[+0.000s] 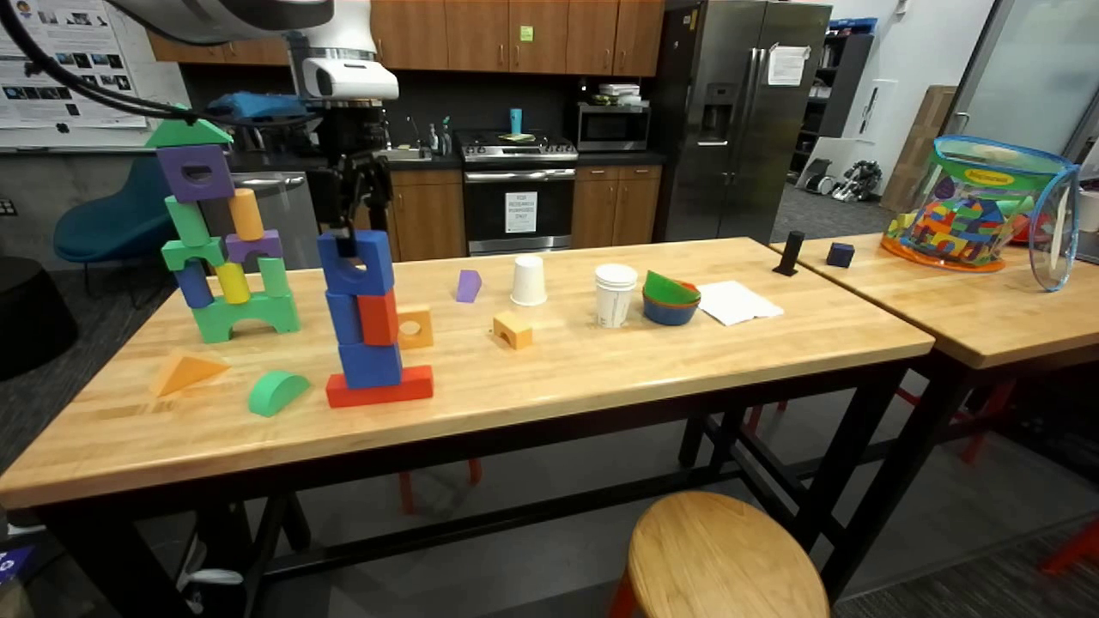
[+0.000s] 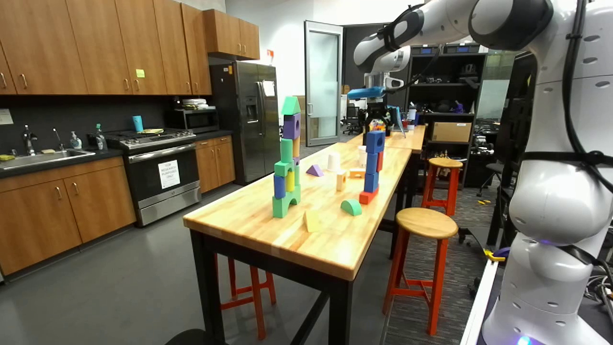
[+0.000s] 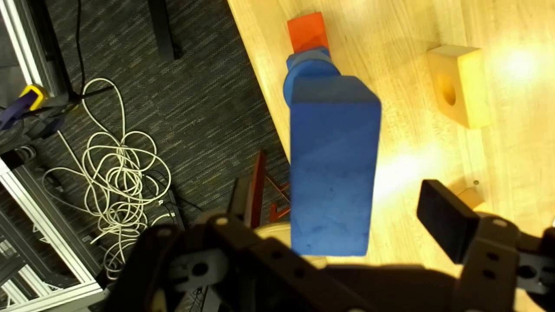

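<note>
One blue holed block (image 3: 334, 173), center of the wrist view, crowns a tower (image 1: 373, 319) — claw (image 3: 337, 207) spread wide around it.

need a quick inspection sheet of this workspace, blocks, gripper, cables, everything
Surface: light wooden tabletop, reflecting light in wrist view.
Blocks: holed blue block tops the blue-and-red tower; multicoloured tower stands apart; green half-round block sits loose.
Clutter: upside-down white cup, stacked white cups, nested bowls, white paper.
Gripper: open, fingers either side of the holed blue block, gaps visible.
Cables: black cable along the arm; pale cable tangled on carpet.
Surroundings: stove, refrigerator, wooden stool.
</note>
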Tool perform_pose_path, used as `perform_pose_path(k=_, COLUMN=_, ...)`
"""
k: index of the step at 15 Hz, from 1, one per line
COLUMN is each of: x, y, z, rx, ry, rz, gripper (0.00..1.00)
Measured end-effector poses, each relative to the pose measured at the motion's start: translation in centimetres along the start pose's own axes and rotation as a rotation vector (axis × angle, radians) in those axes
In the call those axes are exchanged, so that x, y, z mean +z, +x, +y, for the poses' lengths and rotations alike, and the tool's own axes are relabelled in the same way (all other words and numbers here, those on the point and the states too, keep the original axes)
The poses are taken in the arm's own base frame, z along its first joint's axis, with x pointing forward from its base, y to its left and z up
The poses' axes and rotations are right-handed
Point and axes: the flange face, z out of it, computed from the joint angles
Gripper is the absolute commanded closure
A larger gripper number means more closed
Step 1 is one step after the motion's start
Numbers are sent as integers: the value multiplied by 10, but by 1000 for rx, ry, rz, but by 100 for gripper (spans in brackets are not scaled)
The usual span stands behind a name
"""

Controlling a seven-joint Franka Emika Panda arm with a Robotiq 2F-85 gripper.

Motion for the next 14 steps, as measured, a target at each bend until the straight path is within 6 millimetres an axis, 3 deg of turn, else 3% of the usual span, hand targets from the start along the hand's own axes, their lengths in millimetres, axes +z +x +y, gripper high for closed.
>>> perform_pose_path(k=14, x=1, y=-1, z=4, rx=-1, ry=-33, rz=-4, gripper=0)
